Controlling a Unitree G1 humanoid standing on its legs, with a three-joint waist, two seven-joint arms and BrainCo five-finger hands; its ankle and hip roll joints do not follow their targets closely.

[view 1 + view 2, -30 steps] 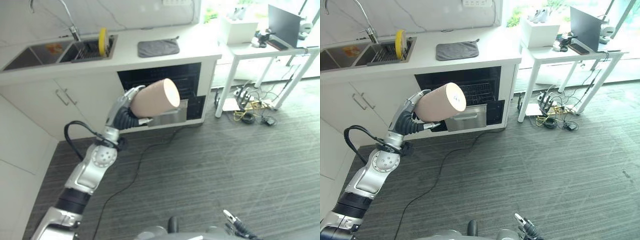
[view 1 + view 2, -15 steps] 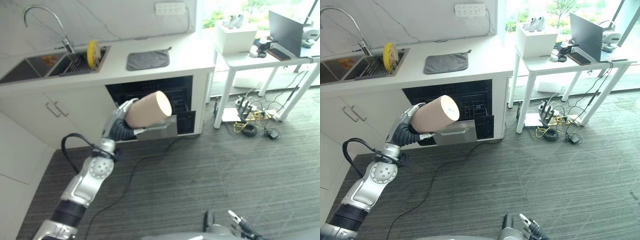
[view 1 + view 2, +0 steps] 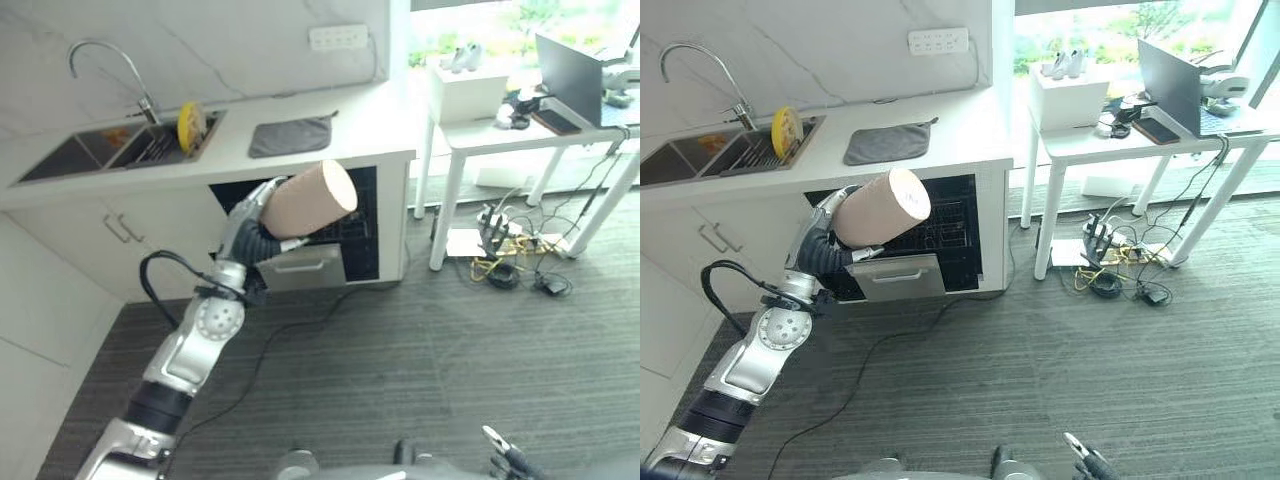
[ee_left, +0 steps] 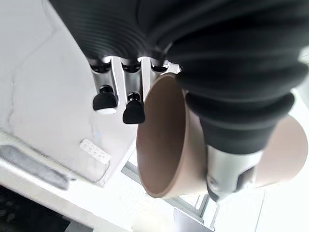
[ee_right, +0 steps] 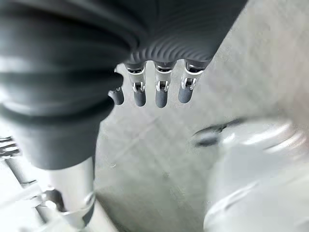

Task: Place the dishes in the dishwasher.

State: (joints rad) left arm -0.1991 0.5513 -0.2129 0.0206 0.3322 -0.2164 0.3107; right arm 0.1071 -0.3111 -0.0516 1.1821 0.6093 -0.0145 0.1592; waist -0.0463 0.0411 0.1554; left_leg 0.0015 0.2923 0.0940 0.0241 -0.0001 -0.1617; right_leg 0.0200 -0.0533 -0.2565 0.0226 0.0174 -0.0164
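Before the open dishwasher (image 3: 940, 235) under the white counter (image 3: 970, 135), the left hand (image 3: 830, 225) holds a tan cup (image 3: 883, 207) up in the air, higher than the counter's top. The cup lies tilted on its side, its flat bottom turned toward the right and slightly up, and it sits in front of the dark opening of the machine. In the left wrist view the thumb (image 4: 231, 145) presses along the outside of the cup (image 4: 166, 140) while the dark-tipped fingers (image 4: 133, 113) reach down at its rim, so the hand is closed round the cup's wall. Below the cup, a grey dishwasher drawer front (image 3: 898, 277) with a handle stands pulled out toward the floor side, and a wire rack (image 3: 945, 225) shows inside the opening.

On the counter, a grey cloth (image 3: 887, 143) lies flat to the right of the sink (image 3: 710, 155). A yellow plate (image 3: 786, 130) stands on edge in the sink's near basin, with the tap (image 3: 700, 65) curving above. Farther right stands a white table (image 3: 1140, 130) with a laptop (image 3: 1175, 75) on it.

The right hand (image 5: 154, 92) hangs low over the grey floor (image 3: 1090, 360), its fingers straight and holding nothing.
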